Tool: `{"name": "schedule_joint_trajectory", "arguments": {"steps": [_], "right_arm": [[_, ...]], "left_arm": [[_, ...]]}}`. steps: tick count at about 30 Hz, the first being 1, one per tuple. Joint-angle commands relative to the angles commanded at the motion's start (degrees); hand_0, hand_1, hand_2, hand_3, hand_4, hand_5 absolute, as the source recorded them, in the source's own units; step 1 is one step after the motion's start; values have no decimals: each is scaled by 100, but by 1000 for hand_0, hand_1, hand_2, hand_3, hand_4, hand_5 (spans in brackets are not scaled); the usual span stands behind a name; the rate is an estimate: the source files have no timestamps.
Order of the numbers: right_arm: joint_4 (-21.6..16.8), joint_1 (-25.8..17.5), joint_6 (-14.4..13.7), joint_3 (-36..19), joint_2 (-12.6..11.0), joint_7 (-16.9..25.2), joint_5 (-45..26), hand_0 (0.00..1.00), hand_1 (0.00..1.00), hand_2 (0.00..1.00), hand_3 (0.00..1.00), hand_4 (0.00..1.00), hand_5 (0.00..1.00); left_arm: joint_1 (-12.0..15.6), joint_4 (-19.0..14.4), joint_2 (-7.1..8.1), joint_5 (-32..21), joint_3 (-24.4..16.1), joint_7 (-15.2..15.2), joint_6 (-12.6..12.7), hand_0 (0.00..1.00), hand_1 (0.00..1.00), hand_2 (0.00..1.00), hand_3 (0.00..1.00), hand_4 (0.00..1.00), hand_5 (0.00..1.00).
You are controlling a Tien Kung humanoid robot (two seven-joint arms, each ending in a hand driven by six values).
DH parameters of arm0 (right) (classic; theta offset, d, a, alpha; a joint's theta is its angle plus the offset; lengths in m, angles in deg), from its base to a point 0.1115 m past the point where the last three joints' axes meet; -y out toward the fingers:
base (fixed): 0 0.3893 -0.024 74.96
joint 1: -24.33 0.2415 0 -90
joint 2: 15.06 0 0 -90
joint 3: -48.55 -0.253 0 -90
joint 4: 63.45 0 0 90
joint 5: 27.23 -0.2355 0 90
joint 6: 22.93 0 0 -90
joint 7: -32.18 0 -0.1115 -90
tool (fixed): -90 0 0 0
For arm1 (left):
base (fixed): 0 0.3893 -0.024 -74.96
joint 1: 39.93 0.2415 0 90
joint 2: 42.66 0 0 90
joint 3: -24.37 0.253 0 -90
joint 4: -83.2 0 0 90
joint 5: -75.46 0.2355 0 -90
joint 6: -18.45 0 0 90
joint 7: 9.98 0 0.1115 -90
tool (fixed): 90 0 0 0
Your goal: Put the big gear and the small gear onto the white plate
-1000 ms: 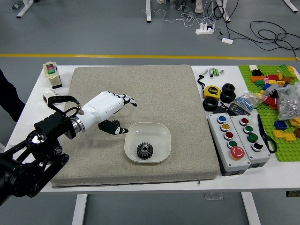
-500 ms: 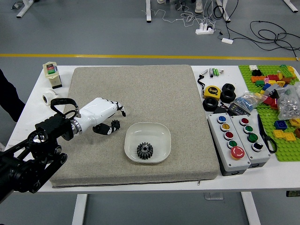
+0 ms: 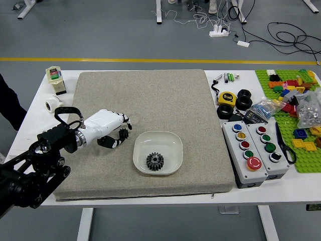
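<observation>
this looks like a robotics lab or workshop: the robot's white-and-black jointed left hand [image 3: 127, 129] reaches over a white, straight-edged table [image 3: 301, 186], where two grey boxes with round coloured push buttons [image 3: 238, 145] sit near a yellow-and-black tape measure [image 3: 227, 98]. a painted-looking yellow line [image 3: 150, 59] crosses the smooth grey floor [image 3: 125, 35], and a white plastic power strip [image 3: 218, 32] lies among cables.

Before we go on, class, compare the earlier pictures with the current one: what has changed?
The left robot hand has drawn back leftward, away from the white plate, and its fingers have curled in around the small gear, apparently taking hold of it. The plate stayed put, with the big gear in it as before.
</observation>
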Motion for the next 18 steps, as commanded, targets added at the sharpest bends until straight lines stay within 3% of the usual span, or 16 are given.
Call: {"name": "schedule_joint_trajectory", "arguments": {"steps": [14, 15, 18], "right_arm": [[0, 13, 5, -17, -1, -4, 26, 602, 610, 698, 555, 751, 665], [0, 14, 5, -15, -1, -5, 27, 602, 611, 698, 555, 751, 664], [0, 13, 3, -10, 0, -6, 19, 602, 611, 698, 555, 751, 664]], "left_arm": [[-49, 145, -38, 0, 12, -26, 23, 431, 599, 766, 637, 657, 126], [-49, 160, -40, 0, 11, -34, 5, 342, 503, 609, 624, 559, 93], [-43, 205, -43, 0, 9, -36, -50, 342, 503, 609, 624, 559, 93]]}}
